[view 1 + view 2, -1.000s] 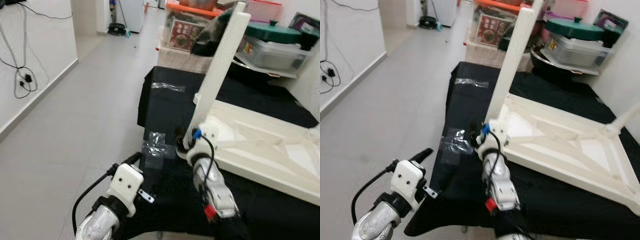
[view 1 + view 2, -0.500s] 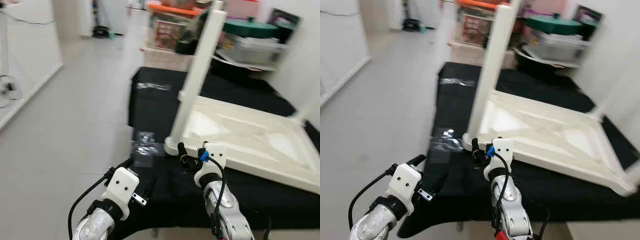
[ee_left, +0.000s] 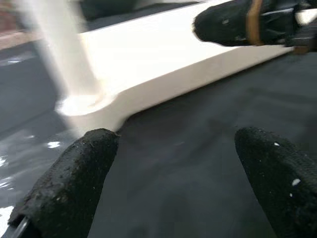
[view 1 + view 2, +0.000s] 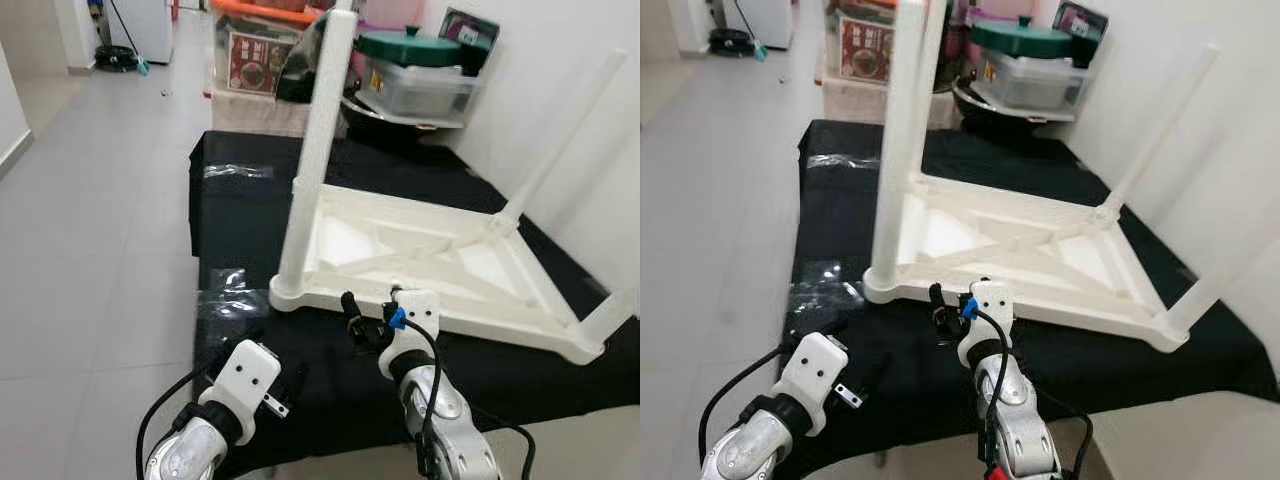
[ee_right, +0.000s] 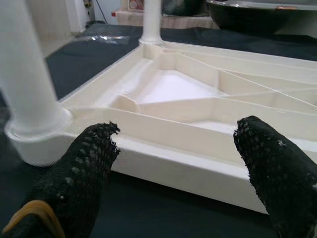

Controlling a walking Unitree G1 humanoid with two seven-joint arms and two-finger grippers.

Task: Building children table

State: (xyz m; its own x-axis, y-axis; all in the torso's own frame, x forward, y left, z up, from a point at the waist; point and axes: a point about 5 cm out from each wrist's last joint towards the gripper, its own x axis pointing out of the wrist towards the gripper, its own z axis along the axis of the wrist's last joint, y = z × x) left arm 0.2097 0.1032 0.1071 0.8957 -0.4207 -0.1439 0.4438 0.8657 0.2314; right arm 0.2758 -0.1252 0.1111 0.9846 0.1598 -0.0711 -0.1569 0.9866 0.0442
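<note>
White kids' table (image 4: 430, 250) lies upside down on black cloth (image 4: 250, 200), mid-frame, legs sticking up. Right gripper (image 5: 181, 163) low centre, fingers wide apart, empty, just short of table rim. Left gripper (image 3: 173, 168) lower left, also spread, holding nothing, over cloth.

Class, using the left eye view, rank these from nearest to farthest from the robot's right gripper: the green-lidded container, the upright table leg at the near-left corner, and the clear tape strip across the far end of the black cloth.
From the right gripper:
1. Upright table leg, just ahead and to its left.
2. Clear tape strip, farther back on the cloth's left side.
3. Green-lidded container, beyond the cloth, by the wall.
</note>
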